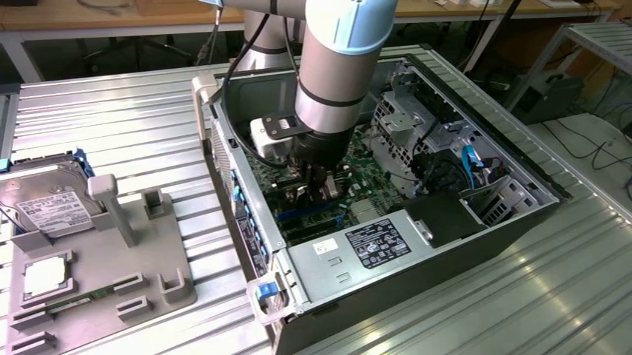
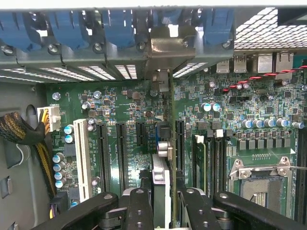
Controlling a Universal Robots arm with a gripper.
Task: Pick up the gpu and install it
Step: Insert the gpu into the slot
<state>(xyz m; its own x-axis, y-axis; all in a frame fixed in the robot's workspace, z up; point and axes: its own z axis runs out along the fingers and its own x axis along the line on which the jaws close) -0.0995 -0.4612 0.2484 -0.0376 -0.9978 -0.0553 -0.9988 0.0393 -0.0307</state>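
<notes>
The gpu (image 2: 161, 178) shows edge-on in the wrist view, a thin dark card standing upright over the green motherboard (image 2: 240, 110). Its silver bracket (image 2: 169, 45) sits against the case's rear slot openings, beside the blue latches (image 2: 117, 26). My gripper (image 2: 163, 207) is shut on the card, with one black finger (image 2: 139, 207) on each side. The card's lower edge lines up with a slot between the black expansion slots (image 2: 120, 153); whether it is seated I cannot tell. In the exterior view my gripper (image 1: 318, 191) reaches down inside the open computer case (image 1: 247, 244).
A white slot (image 2: 81, 158), a cable bundle (image 2: 19, 132) and the processor socket (image 2: 261, 184) surround the card. In the case, the power supply (image 1: 375, 244) and drive cages (image 1: 405, 122) stand near the arm. A grey fixture (image 1: 109, 266) at the exterior view's left holds a hard drive (image 1: 44, 203).
</notes>
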